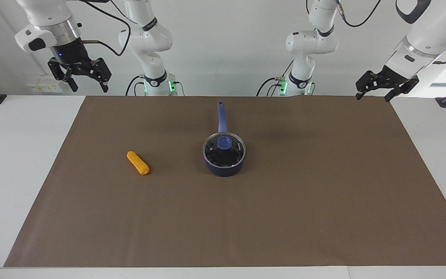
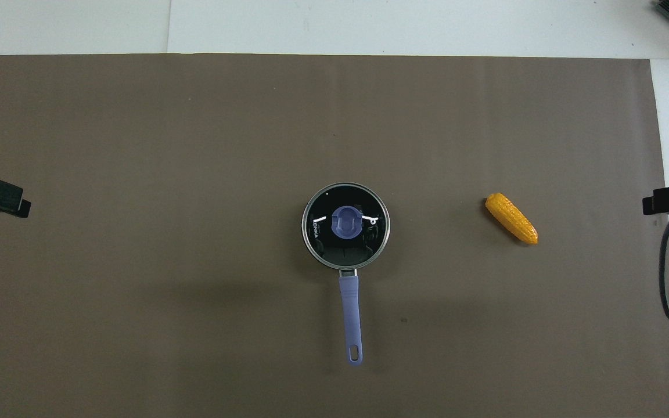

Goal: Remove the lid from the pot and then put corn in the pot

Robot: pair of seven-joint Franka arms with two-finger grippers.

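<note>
Two grippers — left (image 1: 376,93), right (image 1: 85,79) — fingers apart, glass-lidded pot (image 1: 224,167), bumpy corn (image 1: 138,162).

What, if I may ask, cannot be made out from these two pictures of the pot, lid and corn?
- Pot inside: reflections on the closed glass lid hide it in both views.
- Left end effector: the overhead view's edge cuts off all but its tip.
- Right end effector: likewise only a tip overhead.
- Corn's underside: it lies on the mat, unseen in either view.
</note>
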